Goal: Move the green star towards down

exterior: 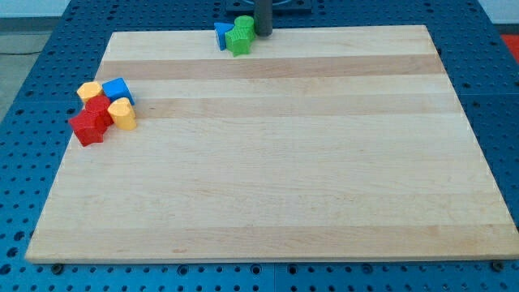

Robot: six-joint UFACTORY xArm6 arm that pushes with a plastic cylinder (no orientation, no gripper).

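The green star (238, 40) lies at the top edge of the wooden board (268, 162), a little left of the middle. A second green block (246, 23) sits just above it, touching it. A small blue block (220, 34) touches the star's left side. My tip (263, 33) stands right beside the green blocks, on their right, at the board's top edge. The dark rod rises from it out of the view's top.
A cluster of blocks sits near the board's left edge: a yellow hexagon (89, 91), a blue cube (118, 89), a red block (98, 109), a yellow heart (122, 114) and a red star (87, 128). Blue pegboard surrounds the board.
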